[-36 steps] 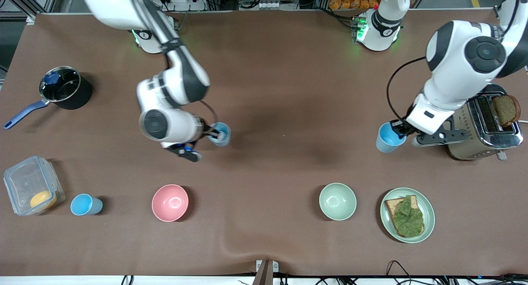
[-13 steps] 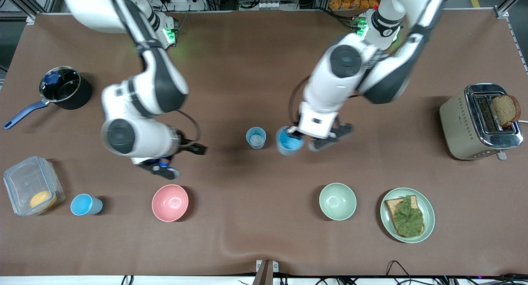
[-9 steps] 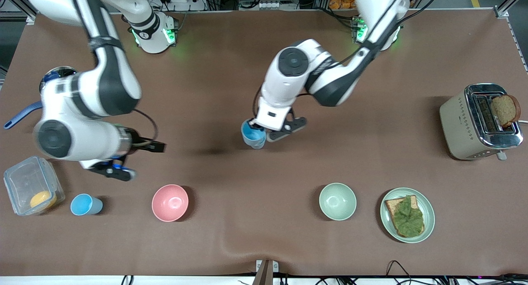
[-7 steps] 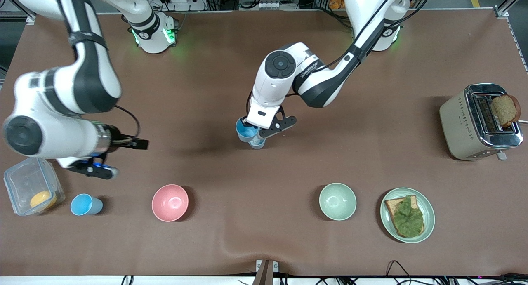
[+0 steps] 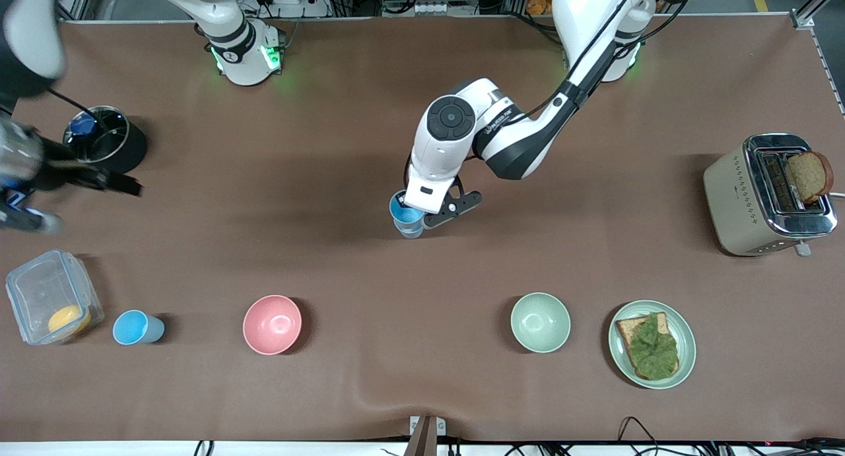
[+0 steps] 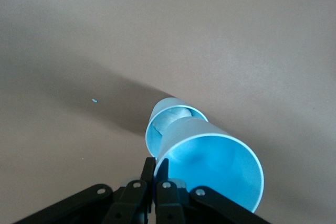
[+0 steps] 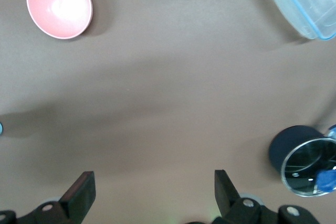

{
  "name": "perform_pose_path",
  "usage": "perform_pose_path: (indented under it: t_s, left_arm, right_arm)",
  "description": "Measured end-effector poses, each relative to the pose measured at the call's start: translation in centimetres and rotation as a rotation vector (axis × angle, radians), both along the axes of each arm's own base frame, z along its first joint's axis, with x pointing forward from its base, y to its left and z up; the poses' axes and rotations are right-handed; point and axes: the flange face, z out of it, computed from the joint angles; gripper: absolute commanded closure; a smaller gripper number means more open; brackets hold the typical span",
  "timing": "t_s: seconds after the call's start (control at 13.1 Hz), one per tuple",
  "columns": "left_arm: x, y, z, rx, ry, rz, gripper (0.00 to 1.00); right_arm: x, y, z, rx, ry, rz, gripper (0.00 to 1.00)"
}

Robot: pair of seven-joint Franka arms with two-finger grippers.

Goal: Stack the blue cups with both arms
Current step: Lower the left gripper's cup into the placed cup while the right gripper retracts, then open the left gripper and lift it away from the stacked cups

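My left gripper (image 5: 404, 207) is shut on the rim of the sky-blue cup (image 5: 405, 214) at mid-table. In the left wrist view the gripper (image 6: 156, 162) pinches the cup's wall (image 6: 215, 166). The cup is tilted, with its base in the mouth of the pale blue cup (image 5: 411, 231), which stands on the table and also shows in the left wrist view (image 6: 169, 119). My right gripper (image 5: 129, 185) is open and empty, up beside the pot; in its wrist view (image 7: 152, 179) its fingers are wide apart. A third blue cup (image 5: 135, 328) stands near the front camera, beside the clear container.
A dark pot (image 5: 105, 139) with a blue handle and a clear container (image 5: 49, 296) are at the right arm's end. A pink bowl (image 5: 272, 324) and a green bowl (image 5: 540, 322) stand nearer the front camera. A plate (image 5: 688, 340) with bread and a toaster (image 5: 769, 195) are at the left arm's end.
My right arm swung away toward its end of the table, empty, and now sits by the pot. My left gripper shifted the sky-blue cup over the pale cup and lowered it into its mouth.
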Motion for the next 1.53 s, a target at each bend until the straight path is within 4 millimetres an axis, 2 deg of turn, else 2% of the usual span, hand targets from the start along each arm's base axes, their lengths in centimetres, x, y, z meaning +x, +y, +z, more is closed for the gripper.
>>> perform_pose_path:
  t_s: [0.23,0.46,0.53,0.61,0.84,0.92,0.99,1.15,1.38,1.53]
  left_arm:
    - [-0.5,0.0,-1.4,0.026,0.005,-0.017,1.00]
    - [-0.5,0.0,-2.5,0.041,0.011,-0.023,1.00]
    - [-0.5,0.0,-2.6,0.041,0.011,-0.023,0.71]
    - [-0.5,0.0,-2.5,0.039,0.010,-0.023,0.01]
    - [-0.2,-0.1,-1.9,0.029,-0.001,-0.021,0.00]
    - [0.3,-0.1,-0.9,0.019,-0.020,-0.016,0.00]
    - [1.3,0.5,0.8,0.012,-0.058,-0.010,0.00]
    - [4.4,3.9,6.6,0.026,-0.185,-0.012,0.00]
    - [8.9,13.8,16.6,0.083,-0.308,-0.050,0.00]
    - [10.3,20.1,20.9,0.132,-0.335,-0.047,0.00]
  right_arm:
    - [-1.4,-1.9,2.0,-0.021,-0.033,0.048,0.00]
    - [-1.7,-1.7,2.9,-0.029,-0.051,0.057,0.00]
    - [-1.8,-1.5,3.1,-0.029,-0.056,0.060,0.00]
    - [-1.9,-1.3,3.4,-0.029,-0.062,0.064,0.00]
    - [-2.3,-0.9,4.2,-0.029,-0.075,0.071,0.00]
    - [-2.3,-0.6,4.3,-0.029,-0.078,0.076,0.00]
    - [-2.4,-0.4,4.4,-0.029,-0.080,0.081,0.00]
    - [-2.4,-0.1,4.5,-0.029,-0.081,0.086,0.00]
    - [-2.4,0.0,4.5,-0.029,-0.081,0.088,0.00]
    - [-2.4,0.1,4.5,-0.029,-0.081,0.089,0.00]
